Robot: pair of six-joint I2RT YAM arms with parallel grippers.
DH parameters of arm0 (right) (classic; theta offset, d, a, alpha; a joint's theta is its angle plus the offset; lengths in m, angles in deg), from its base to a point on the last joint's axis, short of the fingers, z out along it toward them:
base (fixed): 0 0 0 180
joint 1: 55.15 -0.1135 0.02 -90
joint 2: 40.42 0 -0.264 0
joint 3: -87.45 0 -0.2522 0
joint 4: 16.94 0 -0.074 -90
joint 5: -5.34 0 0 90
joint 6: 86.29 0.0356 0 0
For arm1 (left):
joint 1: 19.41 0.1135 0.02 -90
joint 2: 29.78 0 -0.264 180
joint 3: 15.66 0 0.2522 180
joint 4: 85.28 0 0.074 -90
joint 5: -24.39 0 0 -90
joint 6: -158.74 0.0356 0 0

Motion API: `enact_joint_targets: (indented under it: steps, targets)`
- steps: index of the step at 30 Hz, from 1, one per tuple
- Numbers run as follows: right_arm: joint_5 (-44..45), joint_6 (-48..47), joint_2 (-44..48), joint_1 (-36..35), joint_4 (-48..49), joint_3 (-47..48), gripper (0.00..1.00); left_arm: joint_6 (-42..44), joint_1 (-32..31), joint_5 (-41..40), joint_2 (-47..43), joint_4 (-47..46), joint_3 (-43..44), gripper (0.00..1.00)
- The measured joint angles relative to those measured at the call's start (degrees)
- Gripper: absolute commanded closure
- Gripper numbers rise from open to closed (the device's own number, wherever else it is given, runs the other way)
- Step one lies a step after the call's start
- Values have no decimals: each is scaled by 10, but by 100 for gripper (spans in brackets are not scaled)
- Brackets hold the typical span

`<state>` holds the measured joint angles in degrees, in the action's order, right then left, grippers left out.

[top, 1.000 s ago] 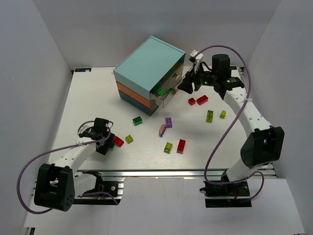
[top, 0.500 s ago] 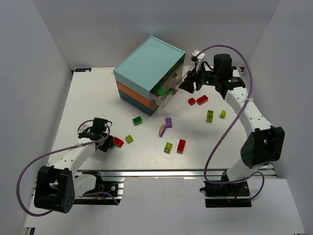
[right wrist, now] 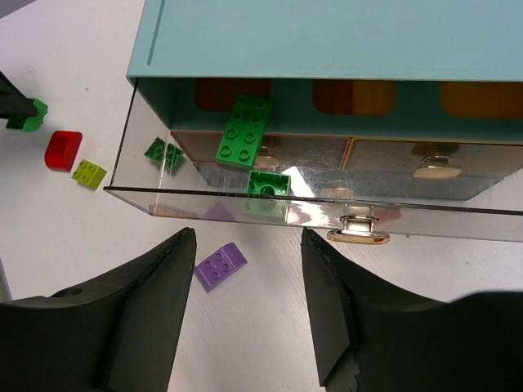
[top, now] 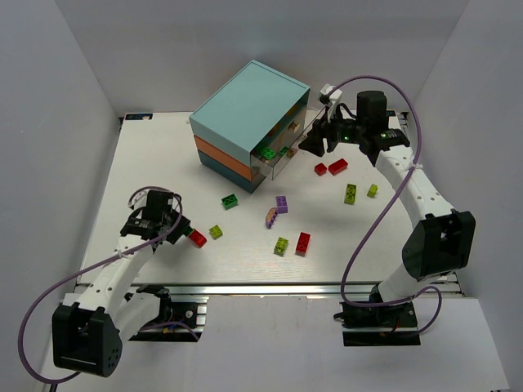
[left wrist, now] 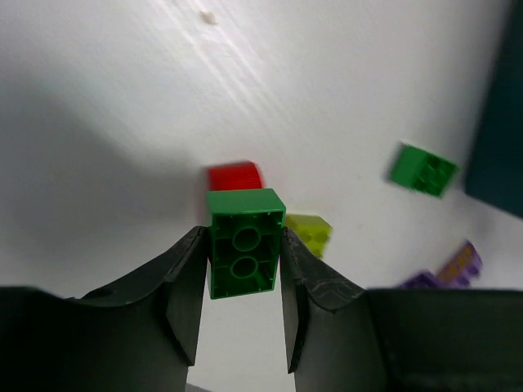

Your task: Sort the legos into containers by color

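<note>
My left gripper [top: 180, 226] is shut on a green lego [left wrist: 243, 253] and holds it above the table; its hollow underside faces the wrist camera. A red lego [left wrist: 234, 175] and a yellow-green lego [left wrist: 310, 233] lie just beyond it. My right gripper [right wrist: 245, 245] is open and empty, hovering in front of the pulled-out clear drawer [right wrist: 131, 175] of the chest [top: 249, 110]. That drawer holds two green legos [right wrist: 245, 129], and its metal handle [right wrist: 358, 235] is just beyond my right finger. A purple lego [right wrist: 221, 266] lies on the table, seen between my right fingers.
Loose legos lie across the middle of the table: green [top: 230, 201], purple [top: 281, 204], pink [top: 270, 218], yellow-green [top: 281, 245], red [top: 303, 242]. Two red ones [top: 329, 167] and two yellow-green ones [top: 350, 193] lie right of the chest. White walls close in three sides.
My left gripper has risen from the table with the green lego and moved slightly back and left, away from the red lego. The right arm has hardly moved.
</note>
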<state>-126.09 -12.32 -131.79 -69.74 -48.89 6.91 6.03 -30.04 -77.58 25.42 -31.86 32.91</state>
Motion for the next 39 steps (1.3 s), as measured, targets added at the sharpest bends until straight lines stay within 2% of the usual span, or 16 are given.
enact_joint_targets:
  steps: [5, 11, 17, 24, 25, 26, 29, 32, 33, 35, 36, 39]
  targets:
    - [-4, 0, 0, 0, 0, -4, 40, 83, -9, 129, 24, -75, 61, 100]
    - [-6, 0, 2, 0, 4, -8, 40, 156, -32, 257, 89, -163, 223, 100]
    - [-3, 3, 6, 0, 5, -16, 40, 192, -71, 329, 172, -224, 379, 100]
    - [2, 5, 18, 4, 6, -23, 40, 237, -148, 359, 368, -231, 569, 99]
    - [3, 5, 21, 5, 7, -25, 40, 246, -158, 356, 396, -225, 596, 97]
    - [4, 5, 25, 7, 8, -27, 40, 255, -165, 351, 422, -213, 621, 90]
    - [6, 4, 41, 15, 9, -37, 40, 278, -185, 327, 470, -181, 662, 79]
    - [6, 4, 52, 22, 13, -45, 40, 294, -195, 294, 494, -147, 683, 67]
    - [6, 4, 55, 25, 14, -47, 40, 298, -196, 284, 501, -133, 692, 59]
    - [7, 4, 56, 29, 14, -49, 40, 305, -198, 267, 513, -115, 715, 52]
    - [7, 4, 56, 31, 14, -49, 39, 308, -199, 261, 521, -108, 729, 43]
    - [6, 2, 56, 36, 15, -49, 37, 318, -199, 246, 533, -99, 751, 32]
